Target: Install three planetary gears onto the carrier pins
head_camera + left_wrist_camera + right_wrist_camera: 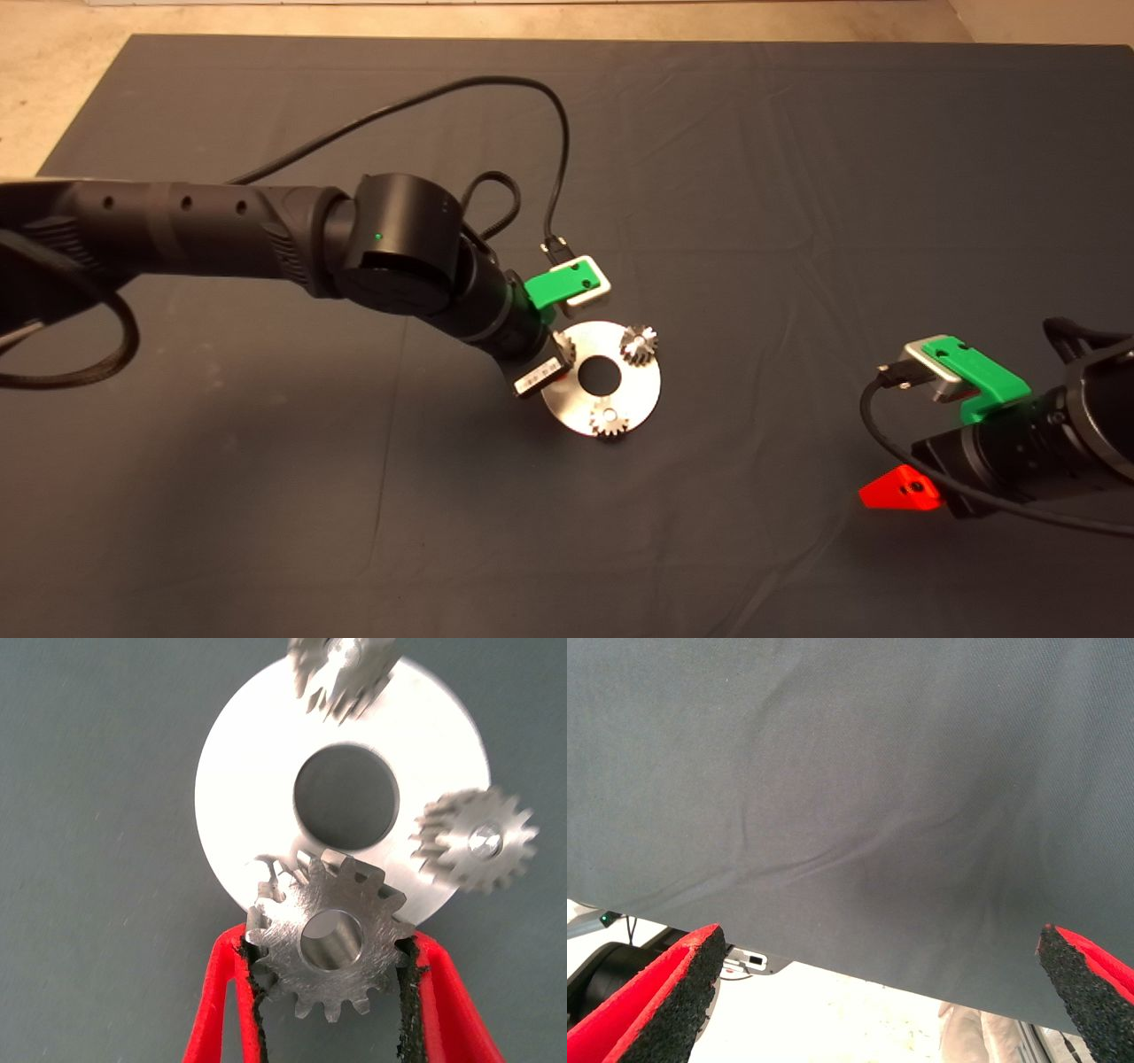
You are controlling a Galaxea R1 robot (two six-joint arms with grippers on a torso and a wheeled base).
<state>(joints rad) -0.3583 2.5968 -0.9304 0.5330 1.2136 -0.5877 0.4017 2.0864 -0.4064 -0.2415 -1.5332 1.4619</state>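
The round silver disc with a large centre hole lies mid-mat. Two planetary gears sit on its pins: one at the far right, one at the near edge. In the left wrist view they show as a gear and a gear on the disc. My left gripper is shut on a third gear, held flat over the disc's left edge; the pin under it is hidden. My right gripper is open and empty, parked at the right of the mat.
The dark mat is creased to the right of the disc. A black cable loops over the left arm. Past the mat's edge the right wrist view shows pale floor.
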